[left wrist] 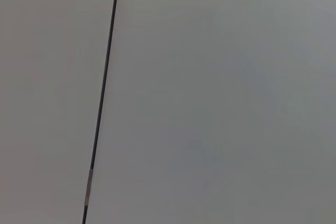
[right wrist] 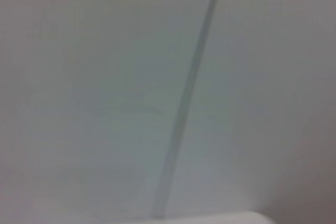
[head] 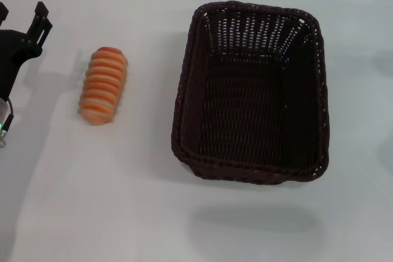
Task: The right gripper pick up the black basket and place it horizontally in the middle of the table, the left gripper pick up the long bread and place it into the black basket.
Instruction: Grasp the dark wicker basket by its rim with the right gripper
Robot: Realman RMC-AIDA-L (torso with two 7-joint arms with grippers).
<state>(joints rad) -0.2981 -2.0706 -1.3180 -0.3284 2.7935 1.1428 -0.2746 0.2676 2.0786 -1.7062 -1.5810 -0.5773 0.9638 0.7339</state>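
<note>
From the head view, the black basket (head: 252, 93) sits empty on the white table (head: 92, 200), the long bread (head: 103, 85) lies well apart on its left, and the left gripper (head: 21, 18) hovers at the far left edge, prongs spread wide; both wrist views show only a pale wall with a dark seam.

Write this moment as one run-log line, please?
basket: empty, right of centre on table | bread: on table, left of basket, apart | left tool: far left, holding nothing | right tool: unseen

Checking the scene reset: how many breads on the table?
1. The long bread lies on the table left of the black basket, apart from it. The basket holds none; nothing seems hidden.
</note>
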